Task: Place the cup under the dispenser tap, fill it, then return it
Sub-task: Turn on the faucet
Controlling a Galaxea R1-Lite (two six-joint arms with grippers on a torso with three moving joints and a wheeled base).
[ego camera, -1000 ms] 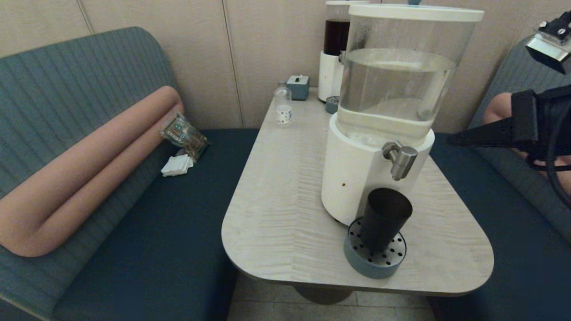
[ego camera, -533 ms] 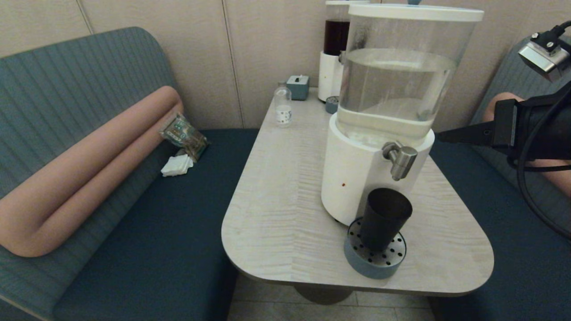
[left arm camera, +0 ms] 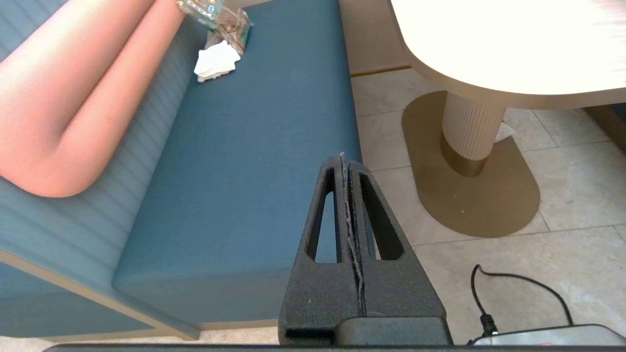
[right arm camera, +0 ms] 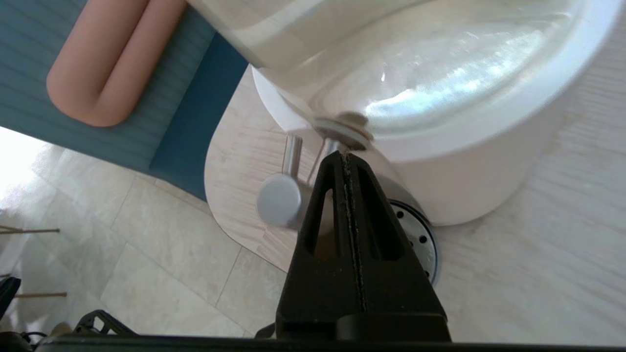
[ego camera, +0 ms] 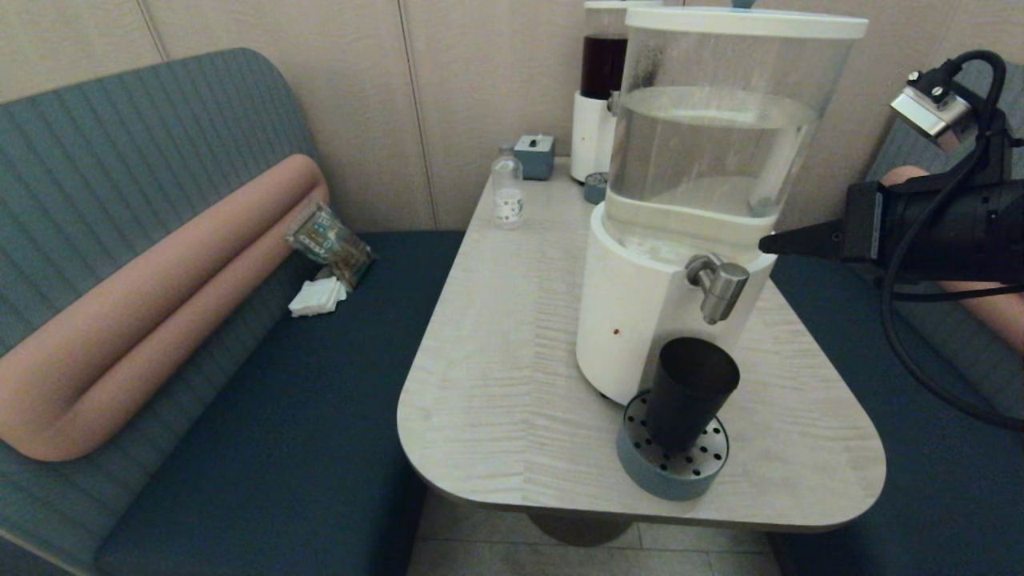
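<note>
The dark cup [ego camera: 688,392] stands upright on the round perforated drip tray [ego camera: 670,472], right below the brushed-steel dispenser tap [ego camera: 718,286] of the big clear-tank dispenser [ego camera: 712,144]. My right gripper [ego camera: 764,243] is shut and empty, pointing at the dispenser's white collar just right of and above the tap, close to it. In the right wrist view the gripper's tip [right arm camera: 344,155] sits beside the tap [right arm camera: 283,195], and the cup is hidden behind the fingers. My left gripper [left arm camera: 344,159] is shut, parked low over the bench and floor.
A small clear bottle [ego camera: 507,192], a teal box [ego camera: 534,155] and a smaller dispenser with dark red liquid [ego camera: 600,88] stand at the table's [ego camera: 496,352] far end. Blue benches flank the table; a packet and napkins [ego camera: 324,264] lie on the left bench.
My right arm has moved leftward toward the dispenser, bringing its shut tip up near the tap. The cup and left arm have stayed put.
</note>
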